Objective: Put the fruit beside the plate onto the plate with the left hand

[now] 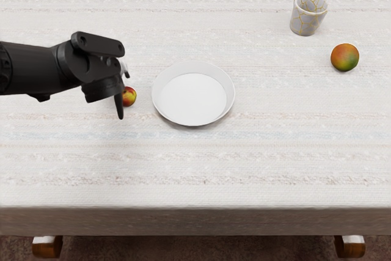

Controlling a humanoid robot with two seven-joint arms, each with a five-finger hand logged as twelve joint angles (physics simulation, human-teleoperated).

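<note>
Two fruits, one plate, one mug. The small apple (129,96) lies left of centre, just beside the white plate (157,96), against the left hand (101,79); whether that hand grips it cannot be told. A larger fruit (344,57) and the mug (308,15) sit at upper right.

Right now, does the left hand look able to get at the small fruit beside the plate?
Probably yes: the left hand overlaps the small fruit left of the plate, and nothing stands between them.

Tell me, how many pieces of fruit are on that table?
2. A small fruit sits just left of the plate, partly hidden by the left hand; a larger fruit lies far right, near the cup.
</note>
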